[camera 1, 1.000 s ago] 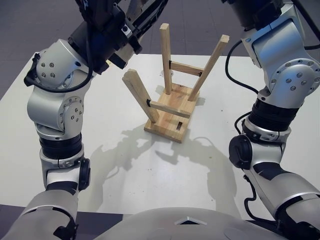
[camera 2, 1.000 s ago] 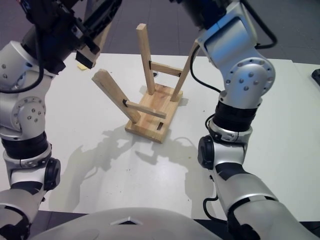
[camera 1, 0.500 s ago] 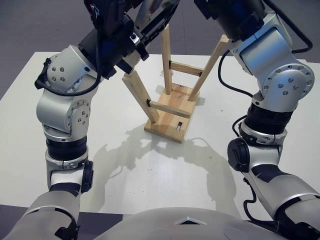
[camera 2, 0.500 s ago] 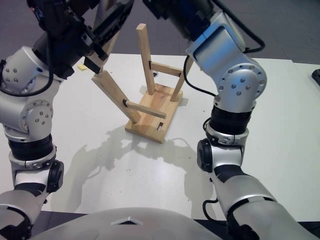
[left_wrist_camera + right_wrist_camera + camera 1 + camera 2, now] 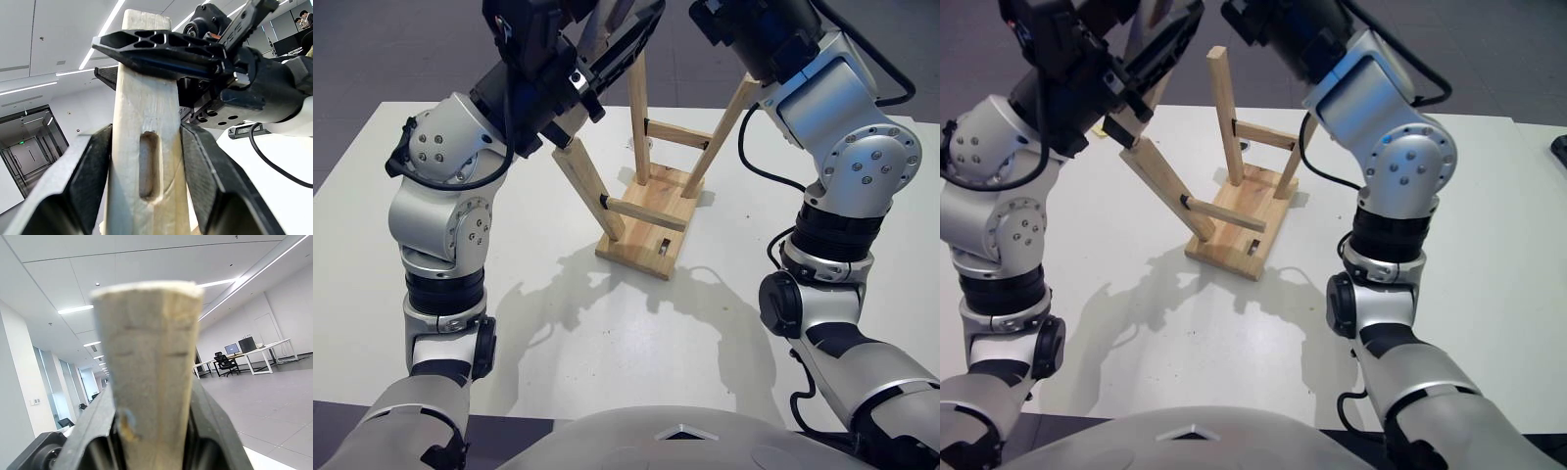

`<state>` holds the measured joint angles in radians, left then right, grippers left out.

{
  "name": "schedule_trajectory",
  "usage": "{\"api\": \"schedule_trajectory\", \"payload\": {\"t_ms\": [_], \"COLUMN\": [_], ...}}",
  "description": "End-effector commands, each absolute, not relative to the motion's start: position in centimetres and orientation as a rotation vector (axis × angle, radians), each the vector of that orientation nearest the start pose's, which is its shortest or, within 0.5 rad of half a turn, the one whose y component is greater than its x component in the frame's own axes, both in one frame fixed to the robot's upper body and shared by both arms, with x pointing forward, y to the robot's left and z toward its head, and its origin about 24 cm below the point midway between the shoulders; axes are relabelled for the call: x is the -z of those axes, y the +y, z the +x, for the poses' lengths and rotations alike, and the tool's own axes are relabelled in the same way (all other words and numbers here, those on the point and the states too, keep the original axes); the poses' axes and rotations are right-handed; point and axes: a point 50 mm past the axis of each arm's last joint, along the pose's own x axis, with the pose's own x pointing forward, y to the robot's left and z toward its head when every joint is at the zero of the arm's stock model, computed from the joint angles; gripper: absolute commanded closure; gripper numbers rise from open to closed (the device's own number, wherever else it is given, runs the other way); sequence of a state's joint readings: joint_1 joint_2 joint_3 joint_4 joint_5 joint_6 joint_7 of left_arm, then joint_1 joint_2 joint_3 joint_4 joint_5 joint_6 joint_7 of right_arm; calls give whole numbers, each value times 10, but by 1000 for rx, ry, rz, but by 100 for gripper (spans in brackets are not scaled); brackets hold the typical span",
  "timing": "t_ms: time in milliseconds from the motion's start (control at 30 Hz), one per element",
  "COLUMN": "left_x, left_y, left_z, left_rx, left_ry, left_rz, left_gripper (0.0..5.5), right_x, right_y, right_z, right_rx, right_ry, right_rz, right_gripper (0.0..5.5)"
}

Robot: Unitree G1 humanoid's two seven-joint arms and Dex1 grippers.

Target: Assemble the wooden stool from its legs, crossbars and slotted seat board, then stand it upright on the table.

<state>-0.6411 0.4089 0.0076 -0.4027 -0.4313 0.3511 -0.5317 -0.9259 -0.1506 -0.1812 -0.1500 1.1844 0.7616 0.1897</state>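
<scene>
— Seat board (image 5: pixel 641 253) first: we see it flat on the table (image 5: pixel 607 333), three legs pointing up, the front leg (image 5: pixel 587 186) leaning left.
— Agreed. Farther back, our right gripper (image 5: pixel 151 401) is clamped on the top of a loose slotted leg (image 5: pixel 720 132).
— And our left gripper (image 5: pixel 146 142) pinches the same loose slotted leg (image 5: pixel 146 98), up near the leaning one's top.

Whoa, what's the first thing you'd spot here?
An upside-down wooden stool sits in the middle of the white table, with three legs poking up from its seat board. Above it, the left pincer grips a spare leg with an empty slot, and the right pincer pinches the top of that same spare leg.
</scene>
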Motion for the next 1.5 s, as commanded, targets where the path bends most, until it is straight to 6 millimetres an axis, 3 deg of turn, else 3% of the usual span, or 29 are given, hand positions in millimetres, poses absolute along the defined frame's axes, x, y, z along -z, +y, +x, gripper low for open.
{"api": "schedule_trajectory", "payload": {"t_ms": [33, 167, 333, 533, 667, 767, 833, 933, 1033, 1367, 1500], "left_x": [-270, -274, -280, -287, -295, -301, -314, -336, -338, -322, -318], "left_y": [119, 116, 116, 127, 130, 134, 149, 191, 212, 189, 181], "left_z": [274, 274, 267, 259, 254, 256, 259, 266, 265, 275, 276], "left_rx": [827, 832, 899, 915, 949, 937, 856, 636, 510, 527, 543], "left_ry": [-605, -603, -589, -581, -584, -593, -655, -780, -826, -744, -728], "left_rz": [258, 245, 162, 81, -28, -108, -205, -424, -457, -436, -452], "left_gripper": [334, 272, 203, 116, 47, 12, 10, 10, 10, 10, 10], "right_x": [-302, -286, -268, -283, -292, -287, -276, -255, -243, -242, -249], "right_y": [-76, -85, -103, -130, -148, -155, -163, -177, -189, -228, -241], "right_z": [295, 304, 289, 277, 270, 269, 264, 251, 246, 257, 268], "right_rx": [-1107, -962, -841, -775, -775, -762, -731, -689, -626, -547, -496], "right_ry": [-303, -286, -313, -421, -484, -457, -401, -282, -198, 43, 49], "right_rz": [654, 595, 496, 546, 722, 812, 817, 800, 729, 447, 338], "right_gripper": [447, 450, 450, 450, 450, 450, 450, 450, 450, 450, 450]}}
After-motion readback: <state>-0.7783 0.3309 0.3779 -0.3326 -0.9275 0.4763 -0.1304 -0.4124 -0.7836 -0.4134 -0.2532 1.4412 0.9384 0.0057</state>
